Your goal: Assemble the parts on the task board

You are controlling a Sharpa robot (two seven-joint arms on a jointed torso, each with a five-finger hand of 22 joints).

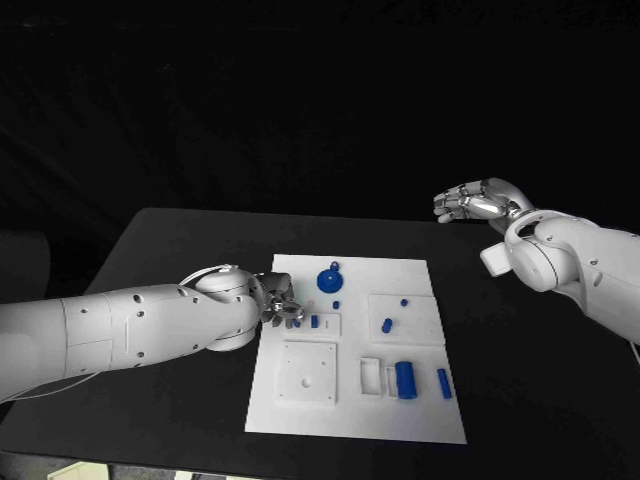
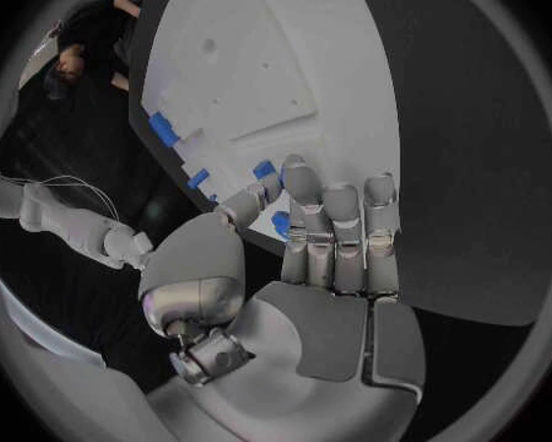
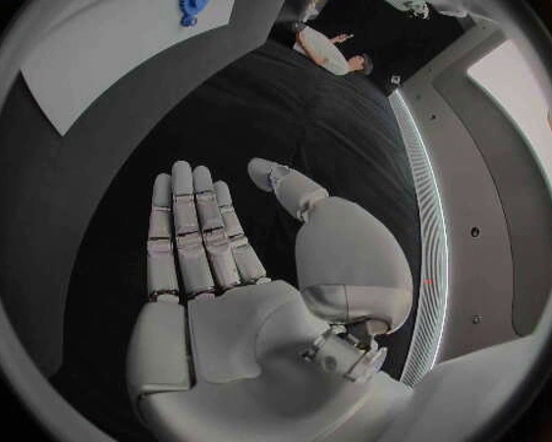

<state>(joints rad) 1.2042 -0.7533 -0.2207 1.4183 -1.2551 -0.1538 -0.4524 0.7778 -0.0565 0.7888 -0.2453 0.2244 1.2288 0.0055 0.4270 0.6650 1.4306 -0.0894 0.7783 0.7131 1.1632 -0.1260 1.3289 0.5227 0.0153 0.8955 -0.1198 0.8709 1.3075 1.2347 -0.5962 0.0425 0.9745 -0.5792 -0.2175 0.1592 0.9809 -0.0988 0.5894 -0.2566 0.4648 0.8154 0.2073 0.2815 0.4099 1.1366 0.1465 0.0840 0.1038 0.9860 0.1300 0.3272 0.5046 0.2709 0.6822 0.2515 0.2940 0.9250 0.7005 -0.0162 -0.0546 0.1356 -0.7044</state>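
The white task board (image 1: 407, 420) lies in the middle of the black table. On it I see a round blue part (image 1: 332, 279), a blue cylinder (image 1: 405, 378), a slim blue pin (image 1: 444, 383) and a short blue piece (image 1: 387, 324). My left hand (image 1: 277, 298) is at the board's left edge. In the left wrist view my left hand (image 2: 313, 265) has its thumb drawn in toward its straight fingers, close to a small blue part (image 2: 280, 224). A second small blue part (image 2: 265, 170) stands just beyond. My right hand (image 1: 476, 202) is raised past the board's far right corner, flat and holding nothing (image 3: 208, 265).
A raised white square plate (image 1: 307, 373) with holes sits on the board's near left. A white slotted block (image 1: 371, 374) lies next to the blue cylinder. Bare black table (image 1: 162, 250) surrounds the board on all sides.
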